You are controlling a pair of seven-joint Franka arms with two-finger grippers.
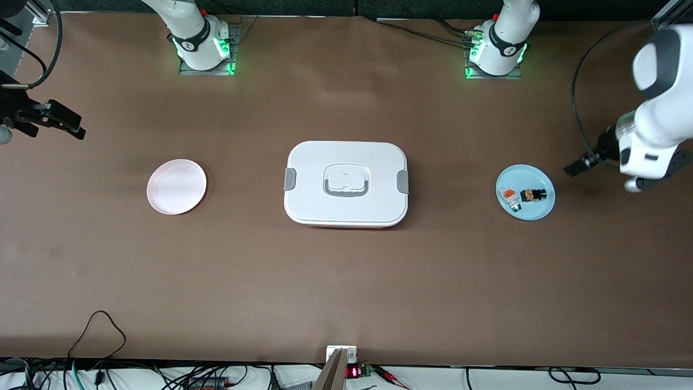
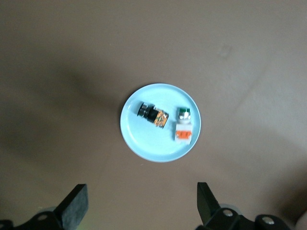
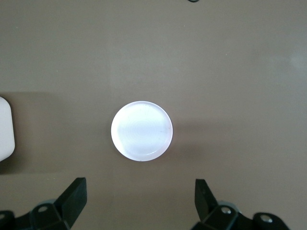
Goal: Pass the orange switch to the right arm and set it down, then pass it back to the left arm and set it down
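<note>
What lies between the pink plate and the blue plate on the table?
The white box, lid shut, sits between the pink plate and the blue plate; the front view shows it.

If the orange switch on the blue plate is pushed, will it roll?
Probably not: the orange switch is a small boxy block lying flat, so it is unlikely to roll. The blue plate looks smooth, so it may slide. It seems rigid and light.

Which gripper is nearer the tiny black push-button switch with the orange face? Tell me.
Left. The left gripper hangs open near the blue plate holding the orange switch; the right gripper, open, is near the pink plate.
</note>
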